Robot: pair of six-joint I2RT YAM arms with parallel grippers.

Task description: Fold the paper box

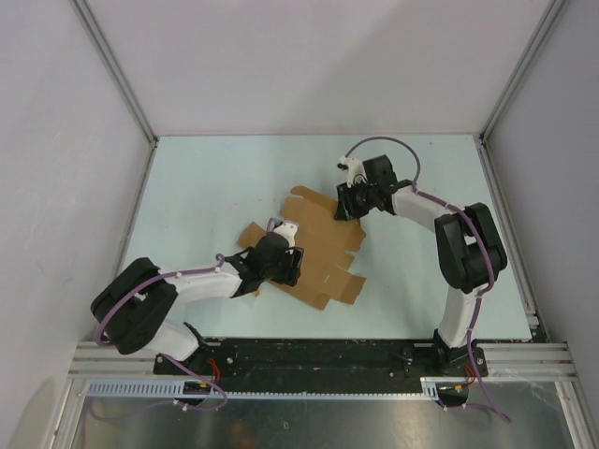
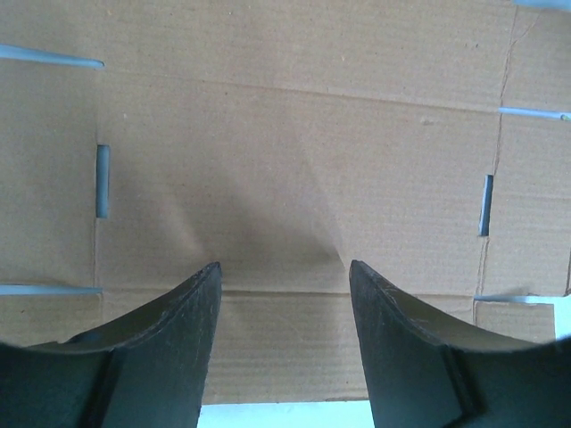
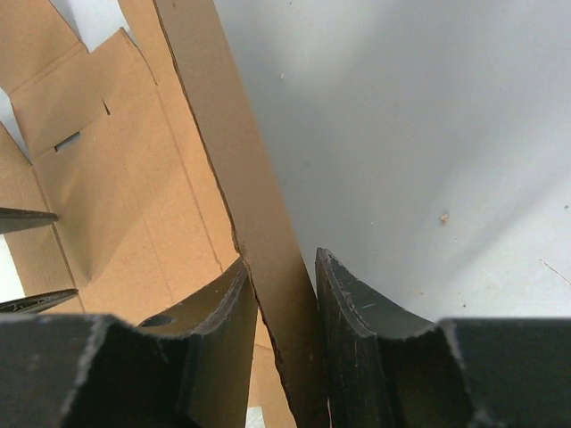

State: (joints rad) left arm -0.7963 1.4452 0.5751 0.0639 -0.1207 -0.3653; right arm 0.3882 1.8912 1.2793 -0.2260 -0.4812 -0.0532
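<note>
The paper box (image 1: 323,251) lies as a flat brown die-cut sheet with tabs and slots on the pale table. My left gripper (image 1: 286,266) hovers low over the sheet's near-left part. In the left wrist view it (image 2: 284,267) is open, with nothing between its fingers, and the cardboard (image 2: 294,143) fills the picture beneath it. My right gripper (image 1: 345,208) is at the sheet's far right edge. In the right wrist view it (image 3: 281,259) is closing on a raised flap (image 3: 227,134), which stands up on edge from the rest of the sheet (image 3: 125,196).
The table (image 1: 421,178) is boxed in by white walls at the left (image 1: 65,140), back and right. A metal rail (image 1: 328,360) with both arm bases runs along the near edge. A tiny speck (image 3: 443,217) lies on the table right of the flap.
</note>
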